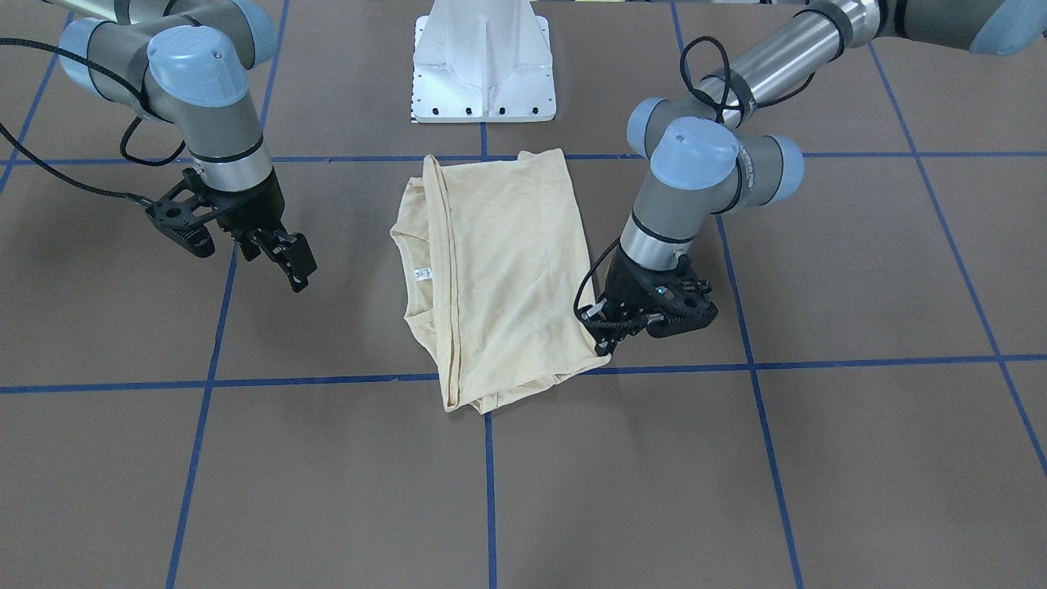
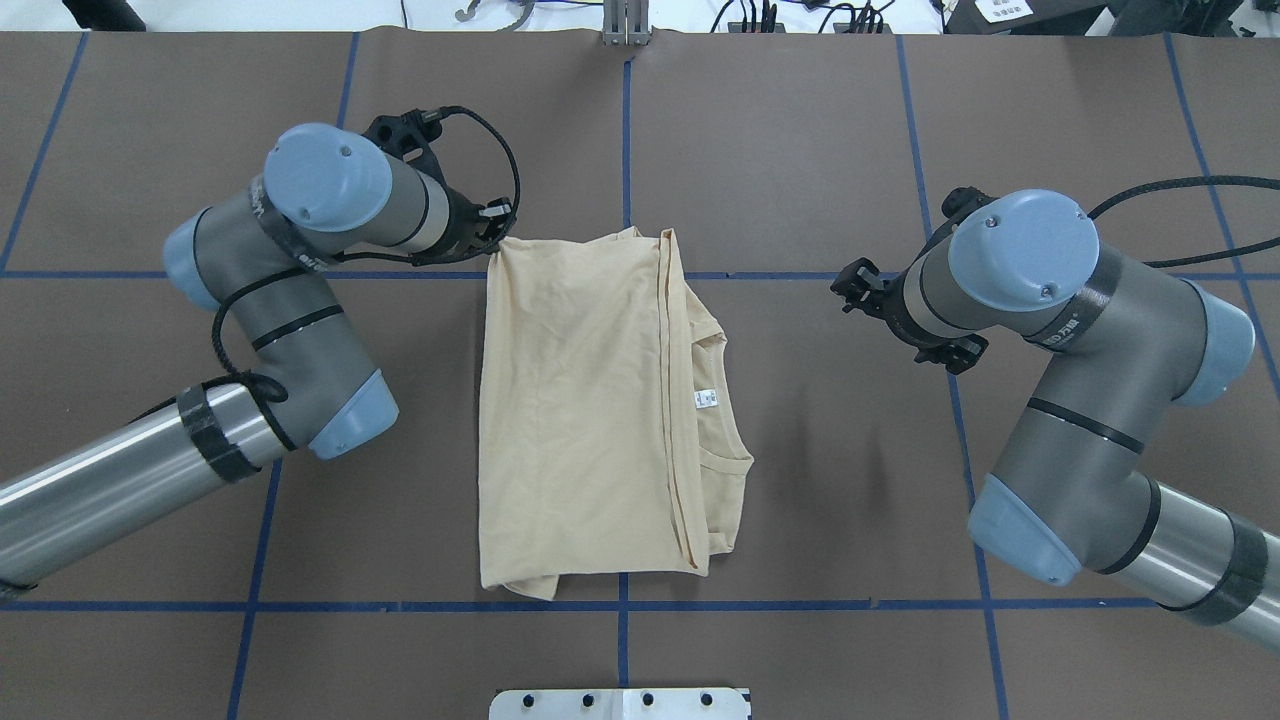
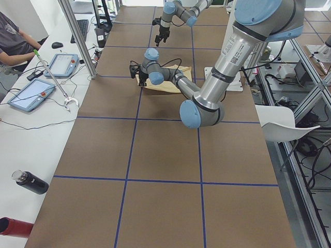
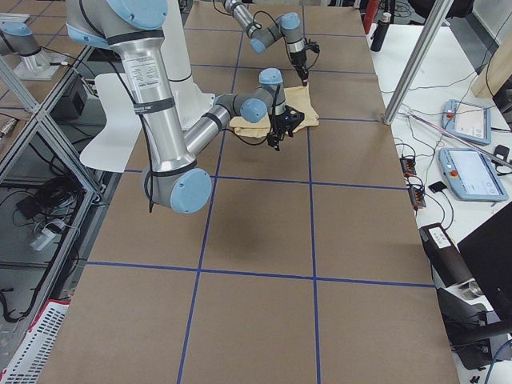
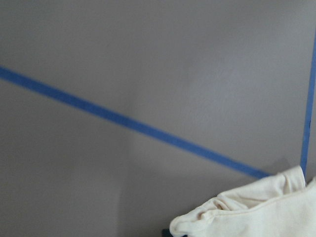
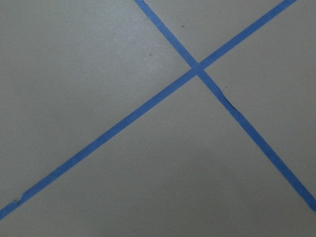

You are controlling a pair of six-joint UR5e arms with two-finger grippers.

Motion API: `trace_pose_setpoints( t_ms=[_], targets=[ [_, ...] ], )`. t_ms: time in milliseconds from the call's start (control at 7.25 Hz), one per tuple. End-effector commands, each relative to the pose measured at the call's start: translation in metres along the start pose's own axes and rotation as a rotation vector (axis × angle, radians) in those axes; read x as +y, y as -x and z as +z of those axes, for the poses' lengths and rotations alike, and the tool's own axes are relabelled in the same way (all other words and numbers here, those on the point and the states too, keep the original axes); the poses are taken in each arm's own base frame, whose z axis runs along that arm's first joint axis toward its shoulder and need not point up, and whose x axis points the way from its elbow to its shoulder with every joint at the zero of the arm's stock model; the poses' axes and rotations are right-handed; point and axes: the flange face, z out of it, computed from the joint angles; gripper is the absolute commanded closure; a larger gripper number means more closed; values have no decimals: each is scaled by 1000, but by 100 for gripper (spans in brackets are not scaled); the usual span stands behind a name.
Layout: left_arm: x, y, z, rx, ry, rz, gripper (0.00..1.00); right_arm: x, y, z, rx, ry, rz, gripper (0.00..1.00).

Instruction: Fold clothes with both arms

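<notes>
The brown paper-covered desk point(image 2: 800, 150), ruled into large squares by blue tape lines point(image 2: 625, 140), lies bare on all sides of the garment, with wide open surface to either flank and out to its far edge. The white metal pedestal base point(image 1: 484, 65) stands just behind the garment on the robot's side. The pale cream-yellow thin T-shirt point(image 2: 580, 400) lies mid-desk, folded into a long, soft rectangle. Its smooth folded panel is on the robot's left, and the collar with its small white neck label point(image 2: 706, 399) shows on the right. Its short ends reach about to two cross lines of tape. The grey metal left arm point(image 2: 290, 330), with light-blue joint caps, bends down to the shirt's far left corner. There its black left jaws appear closed on the cloth, which shows bunched and wrinkled at the bottom of the left wrist view. The matching right arm point(image 2: 1080, 400) holds its right jaws wide open and empty above bare desk, well apart from the collar side.
</notes>
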Motion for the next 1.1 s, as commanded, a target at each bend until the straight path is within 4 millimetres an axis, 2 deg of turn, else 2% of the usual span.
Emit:
trace_pose_setpoints(
  t_ms=[0,138,276,414,552,690,828,966],
  targets=[
    [-36,-8,10,19,-35,58,52,42,15,-17,-49,48,-27,0],
    [-35,-14,1,33,-33,64,52,82,32,-25,-86,96,-15,0],
    [-43,-18,-19,63,-38,67,53,125,42,-29,-106,135,-33,0],
    [-55,-2,-37,77,-16,58,54,162,53,-36,-121,187,-79,0],
    [-58,27,-54,81,-11,83,54,192,55,-37,-112,222,-124,0],
    [-61,44,-67,85,-23,130,54,208,53,-34,-100,245,-332,1],
    [-58,58,-74,85,-25,136,54,216,53,-33,-31,294,-669,13],
    [-56,65,-80,86,-28,136,54,220,60,-26,55,307,-890,20]
  ],
)
